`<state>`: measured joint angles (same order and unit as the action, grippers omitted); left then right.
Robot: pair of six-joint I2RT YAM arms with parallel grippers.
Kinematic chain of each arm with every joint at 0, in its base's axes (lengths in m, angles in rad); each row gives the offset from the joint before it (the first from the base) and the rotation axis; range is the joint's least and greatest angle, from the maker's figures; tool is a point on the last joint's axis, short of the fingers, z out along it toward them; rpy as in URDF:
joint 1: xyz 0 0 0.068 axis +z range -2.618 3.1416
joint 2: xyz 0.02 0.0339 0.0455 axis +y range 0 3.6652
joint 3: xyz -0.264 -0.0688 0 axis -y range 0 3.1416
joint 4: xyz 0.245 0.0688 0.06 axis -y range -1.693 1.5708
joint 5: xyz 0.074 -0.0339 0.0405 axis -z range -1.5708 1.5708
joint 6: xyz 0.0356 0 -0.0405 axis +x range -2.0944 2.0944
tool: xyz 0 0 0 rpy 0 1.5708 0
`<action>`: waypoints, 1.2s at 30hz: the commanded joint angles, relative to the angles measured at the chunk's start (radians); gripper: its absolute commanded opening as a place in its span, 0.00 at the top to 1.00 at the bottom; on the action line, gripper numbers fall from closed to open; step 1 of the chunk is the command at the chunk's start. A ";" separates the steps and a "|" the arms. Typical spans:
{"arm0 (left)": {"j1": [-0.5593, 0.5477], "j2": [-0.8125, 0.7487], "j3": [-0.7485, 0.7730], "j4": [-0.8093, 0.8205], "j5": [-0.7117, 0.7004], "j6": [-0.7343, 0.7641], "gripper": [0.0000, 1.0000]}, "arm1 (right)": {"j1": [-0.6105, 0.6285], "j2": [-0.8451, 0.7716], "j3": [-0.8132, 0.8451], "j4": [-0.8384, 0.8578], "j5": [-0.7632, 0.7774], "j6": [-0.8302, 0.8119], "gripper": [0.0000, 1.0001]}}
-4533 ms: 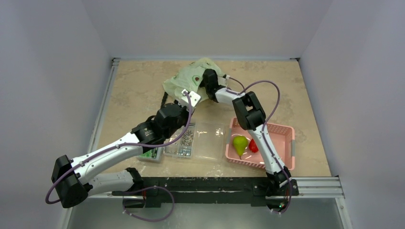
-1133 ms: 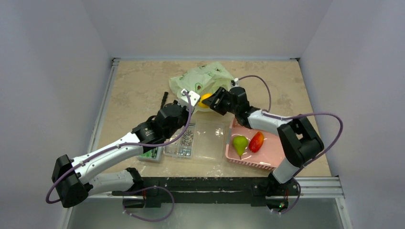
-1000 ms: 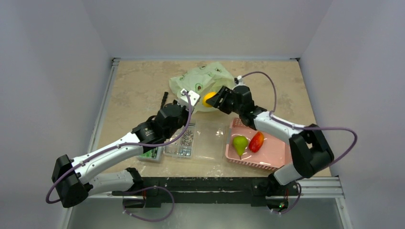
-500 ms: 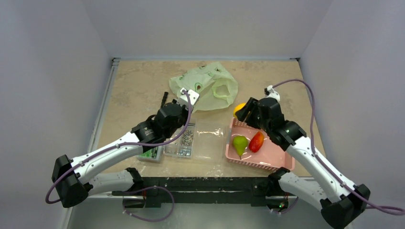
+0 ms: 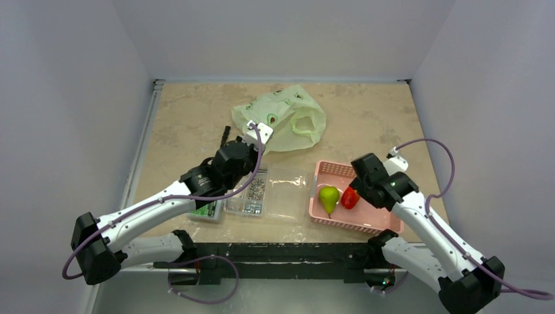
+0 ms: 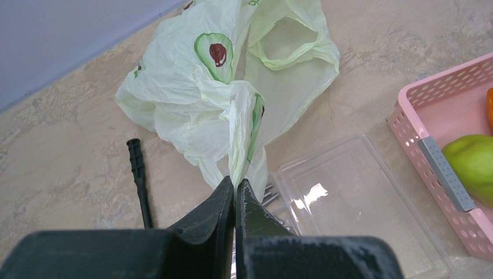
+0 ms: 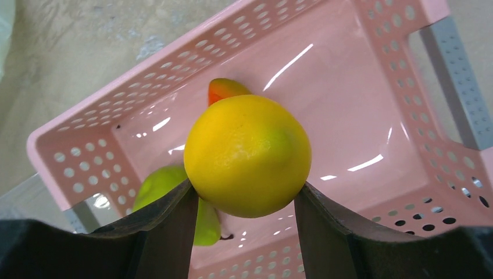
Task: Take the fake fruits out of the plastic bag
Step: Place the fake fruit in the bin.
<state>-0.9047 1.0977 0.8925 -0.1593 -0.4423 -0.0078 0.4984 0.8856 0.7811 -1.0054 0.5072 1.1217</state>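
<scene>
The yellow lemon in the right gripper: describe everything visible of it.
The glossy yellow plastic lemon, roundish with a faint green tinge on one side, is clamped between the two dark fingers of the right gripper. It is held over the pink perforated basket, in front of the green pear and red-orange piece lying inside.

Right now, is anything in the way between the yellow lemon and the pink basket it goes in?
No, nothing visible. The right gripper holds the lemon right over the pink basket. The green pear and the red-orange piece lie inside, but bare floor shows beside them.
</scene>
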 commanded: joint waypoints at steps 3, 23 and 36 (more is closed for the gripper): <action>-0.003 -0.023 0.037 0.006 -0.005 -0.020 1.00 | -0.025 0.047 -0.012 -0.093 0.129 0.112 1.00; -0.003 -0.042 0.043 0.006 0.002 -0.026 1.00 | -0.025 0.162 -0.066 0.039 0.120 0.038 0.87; -0.003 -0.042 0.039 0.012 -0.016 -0.026 1.00 | -0.024 0.105 -0.106 0.115 0.088 0.003 0.42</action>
<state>-0.9047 1.0786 0.8959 -0.1741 -0.4442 -0.0231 0.4759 1.0134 0.6724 -0.9207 0.5842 1.1431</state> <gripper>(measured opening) 0.011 0.553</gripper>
